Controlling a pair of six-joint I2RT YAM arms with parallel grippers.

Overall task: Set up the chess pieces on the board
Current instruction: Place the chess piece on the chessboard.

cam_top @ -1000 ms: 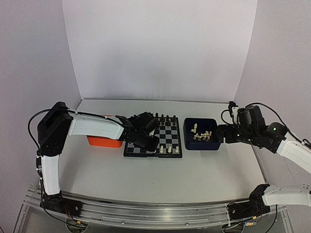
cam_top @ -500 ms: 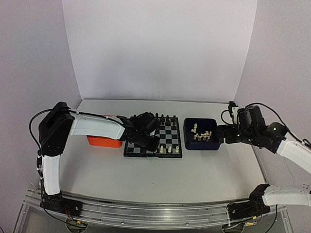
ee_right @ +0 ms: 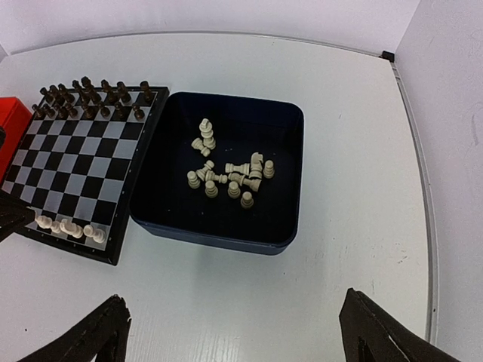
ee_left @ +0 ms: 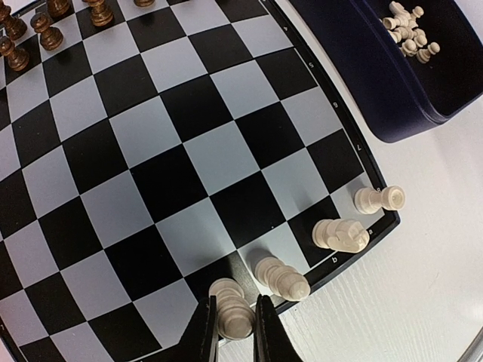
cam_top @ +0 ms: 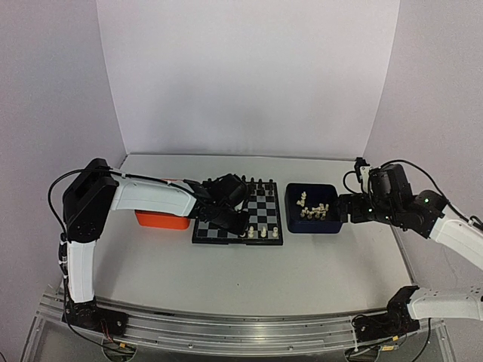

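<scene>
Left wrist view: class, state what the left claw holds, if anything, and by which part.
The left claw pinches a cream-white chess piece by its two opposite sides, at the board's edge row. The right claw holds nothing.

We see only a slight shift: our left arm [cam_top: 147,196] has eased a touch rightward, its black elbow housing [cam_top: 89,197] edging nearer the chessboard [cam_top: 264,215].

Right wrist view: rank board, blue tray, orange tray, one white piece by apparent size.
1-2. blue tray and board: look alike, tray nearer, so unranked.
3. orange tray: mostly cropped at the left edge.
4. white piece in the tray: smallest.
</scene>
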